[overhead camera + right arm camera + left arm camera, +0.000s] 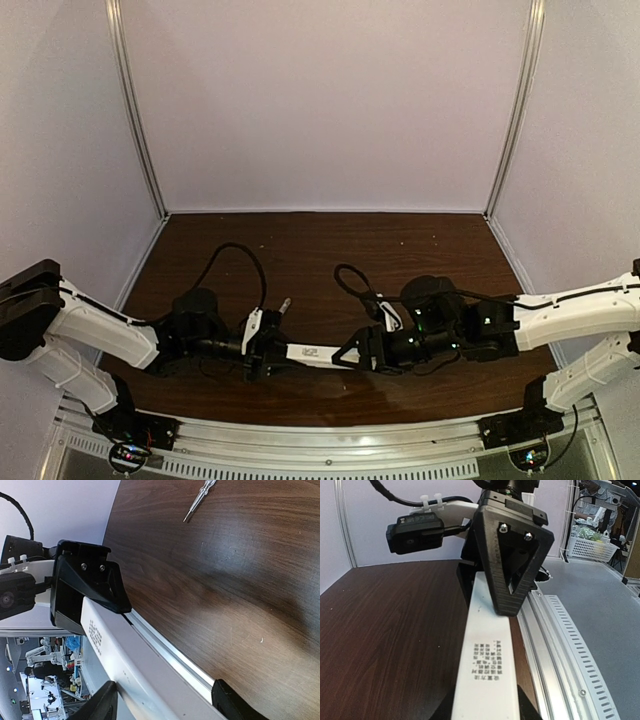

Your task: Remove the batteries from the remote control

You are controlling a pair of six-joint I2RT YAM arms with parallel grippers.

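Low over the table (330, 240), left gripper (270, 355) clamps the remote control (312, 353); right gripper (350, 356) straddles its other end, grip unclear.

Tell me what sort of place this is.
Probably a robotics lab test booth. Pale walls on aluminium frame posts enclose a dark wood-grain table. The left wrist view shows a white storage basket in a cluttered workroom beyond.

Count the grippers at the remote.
2. The left gripper clamps the remote's left end; the right gripper straddles its right end, jaws apart.
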